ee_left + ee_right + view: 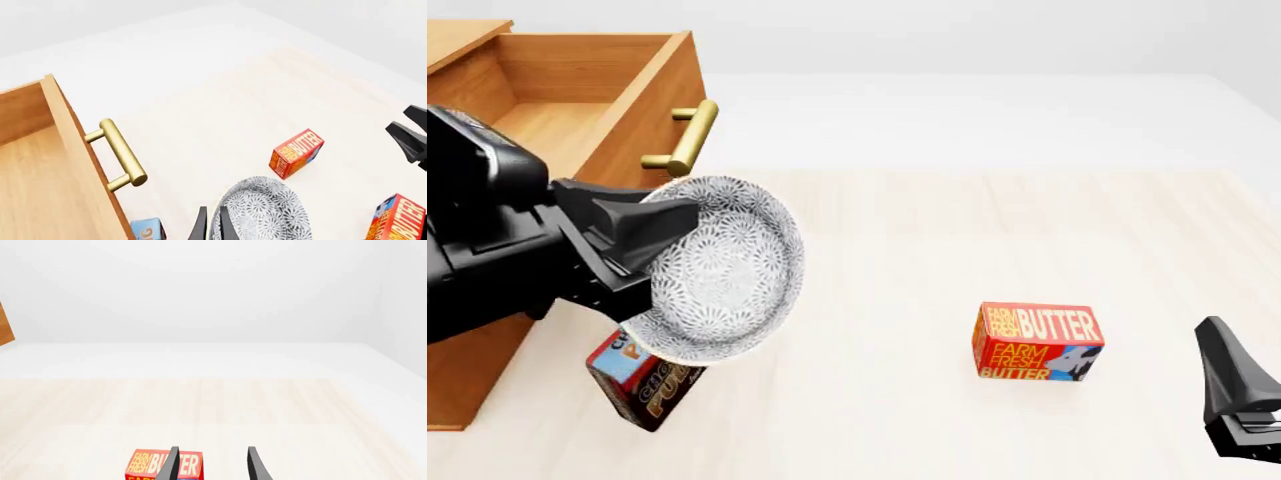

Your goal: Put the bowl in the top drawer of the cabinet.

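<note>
My left gripper is shut on the rim of the bowl, a white one with blue-grey speckles, and holds it tipped on its side above the table. The bowl hangs just right of the top drawer, which stands pulled out of the cabinet with its brass handle facing the bowl. The left wrist view shows the same bowl beside the left gripper, with the open drawer and its handle nearby. Low at the right, my right gripper is open and holds nothing.
A red butter box stands on the table to the left of the right gripper, seen also as the butter box. A dark box lies under the bowl. In the left wrist view a second butter box shows.
</note>
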